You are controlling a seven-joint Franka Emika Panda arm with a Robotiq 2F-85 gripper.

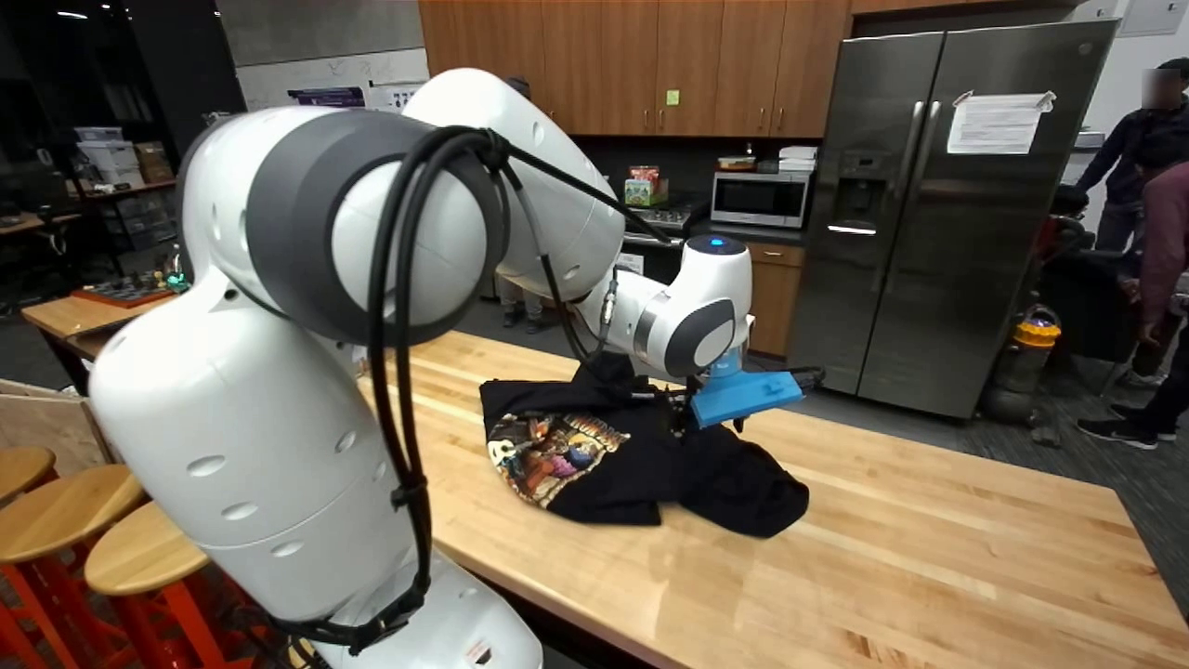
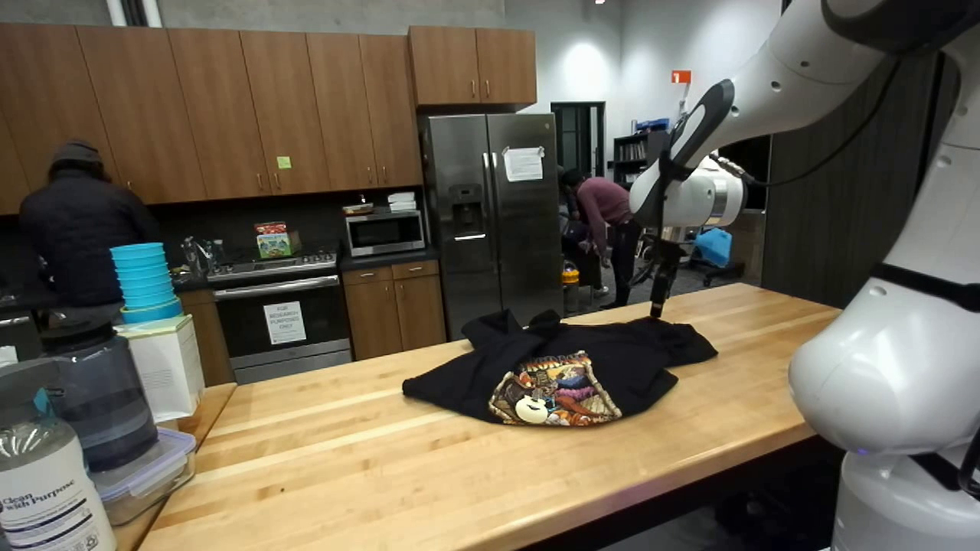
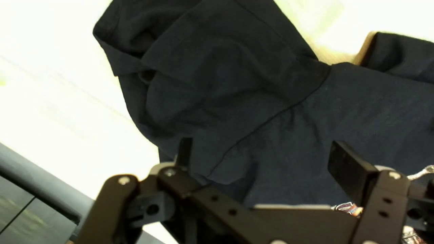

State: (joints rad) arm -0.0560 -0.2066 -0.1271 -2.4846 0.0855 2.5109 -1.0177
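Observation:
A black T-shirt (image 1: 641, 478) with a colourful print lies crumpled on the wooden table, seen in both exterior views. Its print (image 2: 559, 394) faces up near the table's long edge. My gripper (image 3: 263, 152) stands open above the shirt in the wrist view, its two fingers wide apart with folded dark cloth and a seam beneath. In an exterior view the gripper (image 2: 658, 306) points down at the shirt's far part; I cannot tell whether its tips touch the cloth. A blue piece (image 1: 748, 398) is fixed at the wrist.
The wooden table (image 1: 929, 539) extends past the shirt. At its far end stand a spray-type bottle (image 2: 50, 482), a lidded glass container (image 2: 145, 474), a dark jug (image 2: 103, 398) and stacked blue cups (image 2: 144, 279). Stools (image 1: 70, 516) are beside the arm's base. People stand in the background.

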